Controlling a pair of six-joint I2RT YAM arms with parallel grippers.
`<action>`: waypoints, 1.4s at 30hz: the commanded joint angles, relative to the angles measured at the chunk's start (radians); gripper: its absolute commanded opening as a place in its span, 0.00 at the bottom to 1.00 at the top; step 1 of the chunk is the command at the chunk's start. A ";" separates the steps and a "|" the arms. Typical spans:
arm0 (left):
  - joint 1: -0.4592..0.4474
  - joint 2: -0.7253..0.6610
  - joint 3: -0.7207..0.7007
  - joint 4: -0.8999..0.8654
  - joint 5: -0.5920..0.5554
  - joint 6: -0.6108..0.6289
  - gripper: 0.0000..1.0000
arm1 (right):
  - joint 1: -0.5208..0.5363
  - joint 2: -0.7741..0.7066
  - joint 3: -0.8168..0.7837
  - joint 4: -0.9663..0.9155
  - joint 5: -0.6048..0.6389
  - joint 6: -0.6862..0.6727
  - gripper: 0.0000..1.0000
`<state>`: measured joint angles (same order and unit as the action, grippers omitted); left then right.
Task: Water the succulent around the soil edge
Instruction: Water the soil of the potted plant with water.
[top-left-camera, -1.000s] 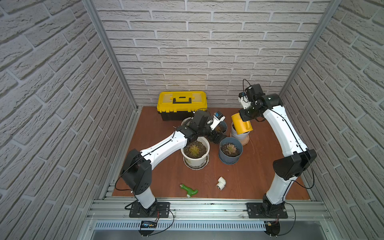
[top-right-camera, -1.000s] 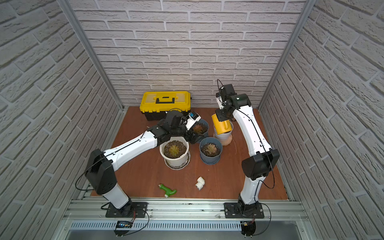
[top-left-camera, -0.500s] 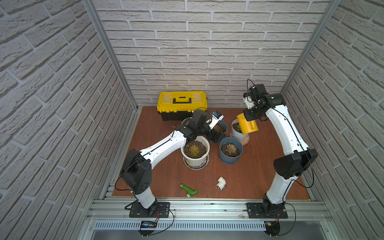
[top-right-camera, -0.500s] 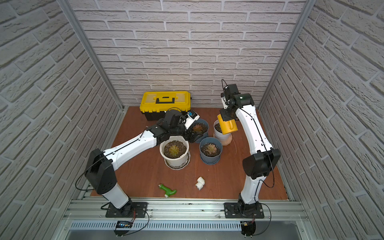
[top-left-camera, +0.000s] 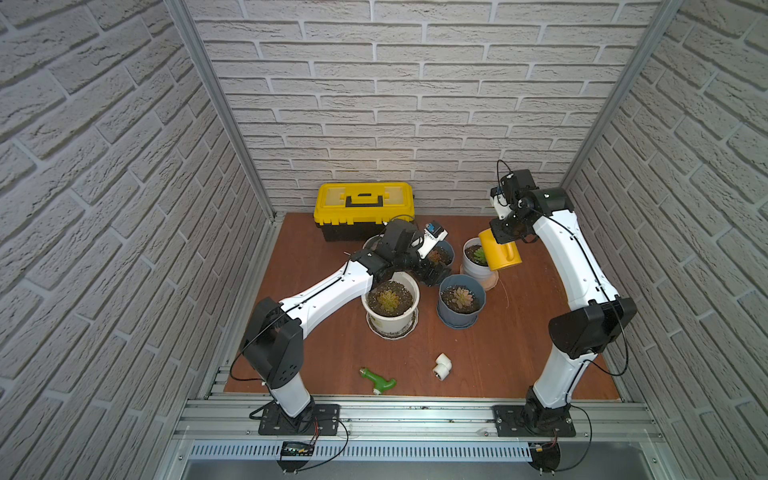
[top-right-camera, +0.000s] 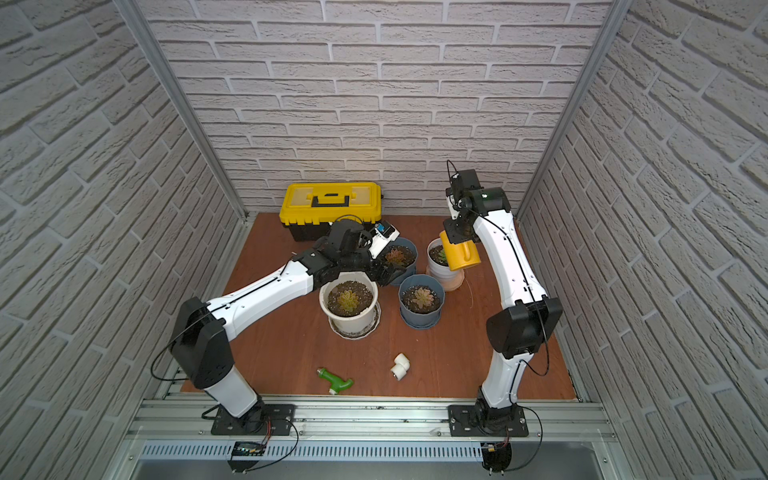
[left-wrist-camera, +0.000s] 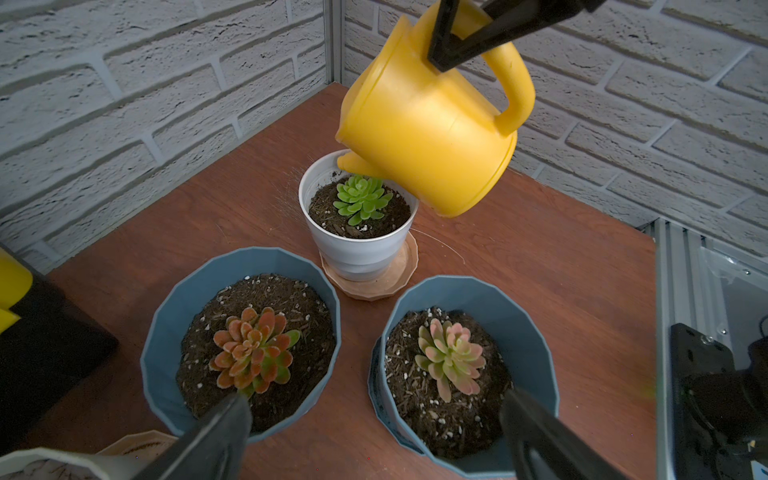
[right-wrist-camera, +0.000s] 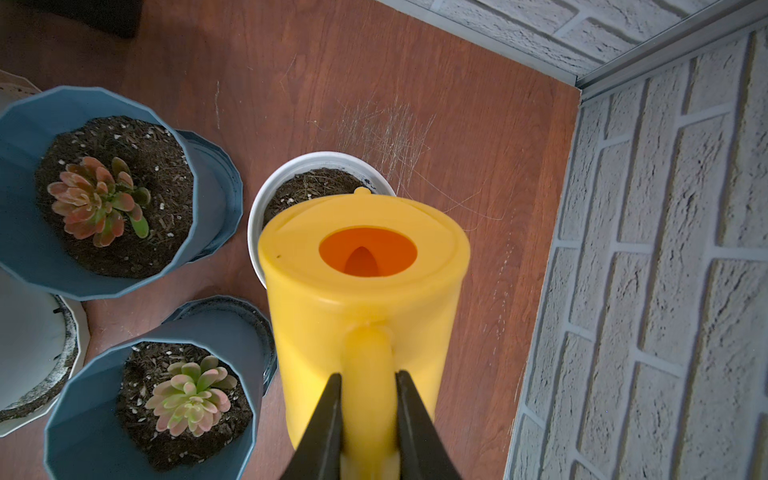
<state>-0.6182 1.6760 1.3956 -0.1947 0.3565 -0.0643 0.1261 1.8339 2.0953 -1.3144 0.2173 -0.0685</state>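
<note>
The right pincer (right-wrist-camera: 368, 376) is clamped on the handle of the yellow watering can (left-wrist-camera: 424, 137). It tilts the can so the spout hangs over the rim of the white pot (left-wrist-camera: 357, 245), at the soil edge and beside the green succulent (left-wrist-camera: 360, 198), probably to keep the rosette dry. The left pincer (left-wrist-camera: 374, 399) hovers spread wide and empty above the 2 blue pots (left-wrist-camera: 166, 316), clear of the pour. Those pots crowd 1 side, while bare table (left-wrist-camera: 540, 257) toward the brick wall (right-wrist-camera: 665, 249) leaves room to circle.
</note>
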 joint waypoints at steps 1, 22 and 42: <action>0.003 0.013 -0.001 0.019 0.020 -0.004 0.98 | -0.014 -0.072 -0.024 0.019 0.018 -0.014 0.02; -0.014 0.009 0.002 0.020 0.029 -0.019 0.98 | -0.025 -0.240 -0.233 0.057 0.022 0.003 0.02; -0.036 -0.001 0.007 0.008 0.018 -0.019 0.98 | -0.005 -0.375 -0.365 0.068 -0.095 0.029 0.02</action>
<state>-0.6468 1.6768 1.3956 -0.1955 0.3702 -0.0761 0.1112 1.4963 1.7447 -1.2804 0.1642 -0.0582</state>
